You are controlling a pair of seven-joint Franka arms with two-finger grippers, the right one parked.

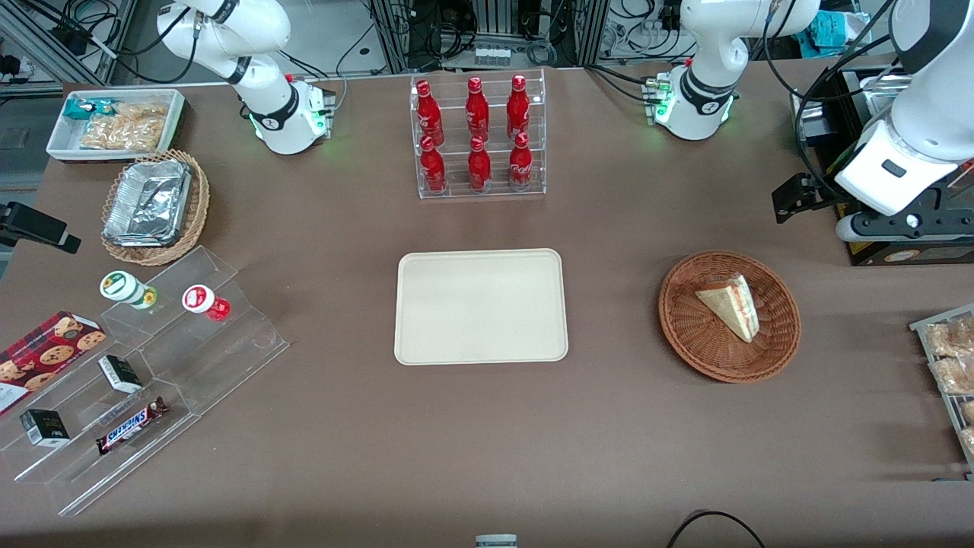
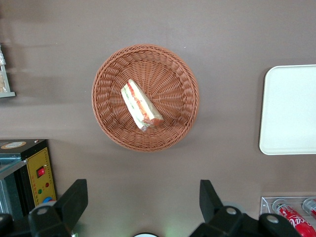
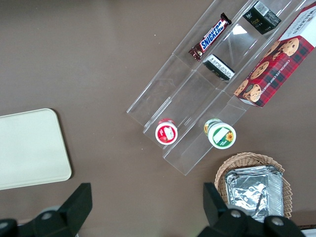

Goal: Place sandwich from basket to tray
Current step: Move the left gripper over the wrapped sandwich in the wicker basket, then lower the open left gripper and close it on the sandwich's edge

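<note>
Sandwich (image 1: pixel 732 306): a white wedge lying in the basket (image 1: pixel 689 331), off-centre toward the rim farther from the front camera, red and green filling edge exposed. From the wrist camera the sandwich (image 2: pixel 140 104) lies diagonally across the basket (image 2: pixel 173 74), clear of the woven wall on all sides, so a descent from above looks feasible.

Going left to right across the front view:

- White bin (image 1: pixel 57 141) of snacks, a tan basket (image 1: pixel 196 217) with foil containers, and a clear stepped stand (image 1: pixel 228 335) carrying two small pots, a biscuit box, small dark boxes and a chocolate bar, all at the parked arm's end of the bench (image 1: pixel 342 457). Well apart from the route.
- Bottle rack (image 1: pixel 479 137) with six red bottles, farther from the front camera than the tray. Judged the only upright item near the route; a carry at moderate height should stay clear of it.
- Tray (image 1: pixel 480 306), cream, flat, nothing on it, mid-bench. It sits level with the basket, with bare bench between them, so the transfer is a straight sideways carry.
- Basket with sandwich, as above.
- Gripper (image 2: pixel 143 207), raised high above the bench, over the basket's edge that is farther from the front camera. Fingers (image 2: pixel 74 200) spread wide, holding nothing; sandwich not yet approached.
- Black equipment box (image 1: pixel 860 114) and a rack of packets (image 1: pixel 947 358) at the working arm's end, beside the arm but apart from the basket.

Task judged not started. Nothing obstructs basket or tray.
</note>
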